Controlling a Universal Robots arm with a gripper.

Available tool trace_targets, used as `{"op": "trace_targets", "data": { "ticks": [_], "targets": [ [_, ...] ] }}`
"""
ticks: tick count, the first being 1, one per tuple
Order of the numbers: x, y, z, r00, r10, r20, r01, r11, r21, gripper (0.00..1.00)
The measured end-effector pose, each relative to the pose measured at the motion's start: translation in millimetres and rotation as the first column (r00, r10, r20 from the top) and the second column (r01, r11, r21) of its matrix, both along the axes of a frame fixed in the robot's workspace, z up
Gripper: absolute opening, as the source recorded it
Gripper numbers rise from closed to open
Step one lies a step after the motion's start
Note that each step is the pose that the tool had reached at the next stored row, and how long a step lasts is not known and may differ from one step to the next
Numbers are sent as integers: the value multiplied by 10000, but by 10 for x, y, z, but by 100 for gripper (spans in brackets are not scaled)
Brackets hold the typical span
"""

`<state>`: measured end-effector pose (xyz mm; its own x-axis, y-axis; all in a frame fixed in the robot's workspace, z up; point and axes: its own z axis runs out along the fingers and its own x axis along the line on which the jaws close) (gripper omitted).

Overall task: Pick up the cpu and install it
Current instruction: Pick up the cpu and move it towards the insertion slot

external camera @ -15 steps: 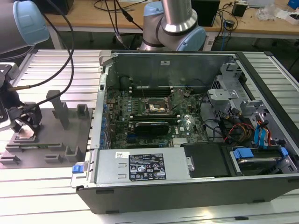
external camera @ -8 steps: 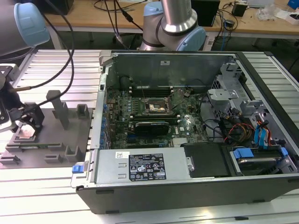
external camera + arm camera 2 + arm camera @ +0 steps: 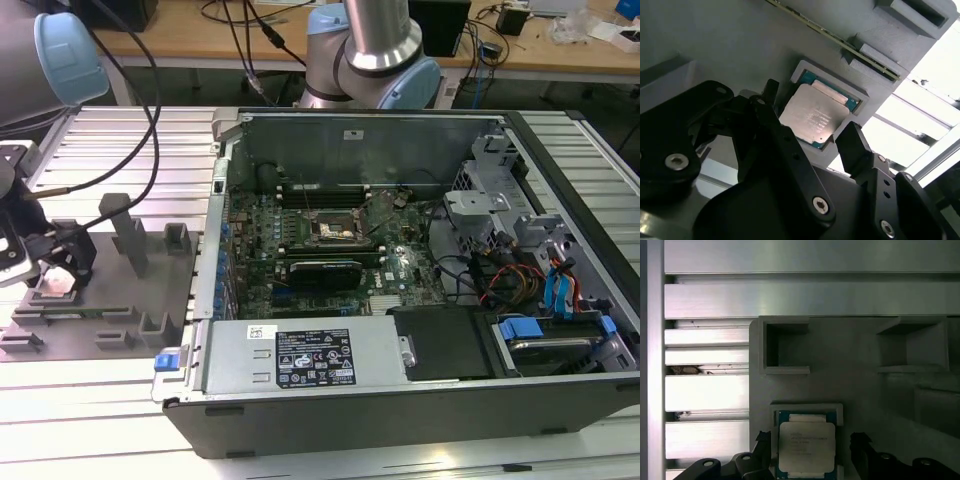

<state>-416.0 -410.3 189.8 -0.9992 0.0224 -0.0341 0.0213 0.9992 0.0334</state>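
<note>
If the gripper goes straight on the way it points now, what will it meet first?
Probably the cpu, in its recess in the grey holder: the open gripper is centred over it, one finger to each side. The fingertips may reach the holder first; depth is unclear.

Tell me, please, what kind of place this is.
Probably a robotics lab bench for computer assembly trials. A robot arm stands behind an open computer case on a slotted aluminium table, a grey fixture holds the cpu, and desks with cables run behind.
</note>
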Motion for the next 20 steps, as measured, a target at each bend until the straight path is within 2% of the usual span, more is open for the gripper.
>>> {"op": "trace_targets", "data": {
  "ticks": [10, 20],
  "targets": [
    [-6, 3, -56, 10000, 48, -1, -48, 10000, -1, 74],
    [-44, 17, -64, 10000, 49, -1, -49, 10000, -1, 74]
  ]
}}
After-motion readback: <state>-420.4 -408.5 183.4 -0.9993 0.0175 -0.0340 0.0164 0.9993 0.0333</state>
